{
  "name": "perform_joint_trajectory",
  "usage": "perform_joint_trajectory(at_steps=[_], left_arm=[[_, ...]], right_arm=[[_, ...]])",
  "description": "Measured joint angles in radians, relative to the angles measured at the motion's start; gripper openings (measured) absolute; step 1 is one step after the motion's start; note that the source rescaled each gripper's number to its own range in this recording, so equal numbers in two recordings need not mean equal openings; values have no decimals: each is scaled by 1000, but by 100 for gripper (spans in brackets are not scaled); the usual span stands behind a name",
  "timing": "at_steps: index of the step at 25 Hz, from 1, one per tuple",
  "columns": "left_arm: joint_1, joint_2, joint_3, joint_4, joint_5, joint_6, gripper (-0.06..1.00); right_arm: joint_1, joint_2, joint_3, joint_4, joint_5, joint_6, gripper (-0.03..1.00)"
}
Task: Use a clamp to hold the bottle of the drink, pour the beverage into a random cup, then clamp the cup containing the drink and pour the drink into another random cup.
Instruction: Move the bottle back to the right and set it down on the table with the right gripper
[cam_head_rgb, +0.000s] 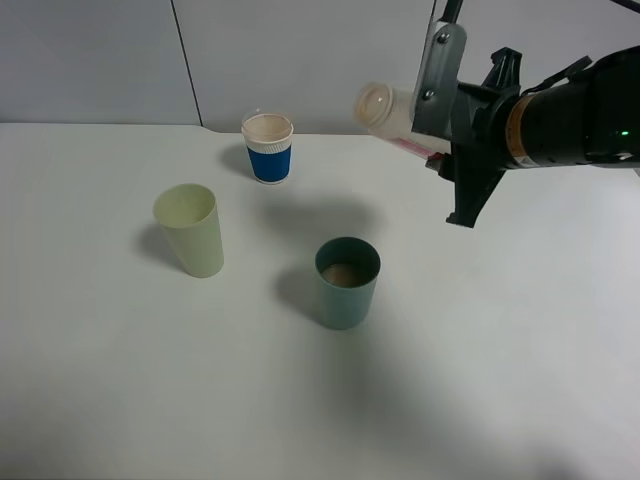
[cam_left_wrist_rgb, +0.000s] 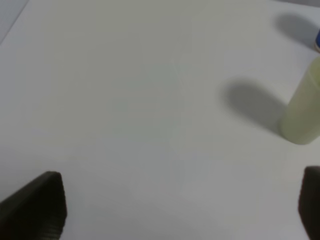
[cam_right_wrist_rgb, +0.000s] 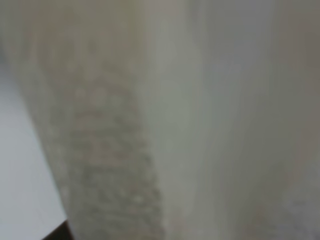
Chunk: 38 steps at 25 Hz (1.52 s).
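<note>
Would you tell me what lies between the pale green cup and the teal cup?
Nothing: the overhead view shows bare table between the pale green cup and the teal cup.

Even overhead light, soft shadows, blurred wrist views.

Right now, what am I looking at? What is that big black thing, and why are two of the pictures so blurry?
The big black thing is a robot arm. Its right tool is shut on a small bottle, held tipped sideways in the air, mouth towards the cups. That picture comes from a camera high above the white table.

On the table stand three cups: a teal cup with some beige drink inside, a pale green cup, and a blue-sleeved paper cup.

The other pictures come from small cameras on the robot's wrists. One shows the left tool, open and empty. The other is so near the bottle that everything blurs.
</note>
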Motion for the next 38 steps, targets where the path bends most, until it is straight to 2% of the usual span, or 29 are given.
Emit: perform_joint_trajectory(at_steps=[4, 7, 12, 17, 27, 38], left_arm=[[0, 0, 0, 0, 0, 0, 80], [0, 0, 0, 0, 0, 0, 80], [0, 0, 0, 0, 0, 0, 80], [0, 0, 0, 0, 0, 0, 80], [0, 0, 0, 0, 0, 0, 80], [0, 0, 0, 0, 0, 0, 80]], right_arm=[[-91, 0, 0, 1, -164, 128, 0], [-157, 0, 0, 1, -242, 191, 0], [-248, 0, 0, 2, -336, 218, 0], [-336, 2, 15, 76, -447, 221, 0], [-455, 11, 44, 98, -490, 219, 0], [-509, 11, 44, 131, -506, 219, 0]])
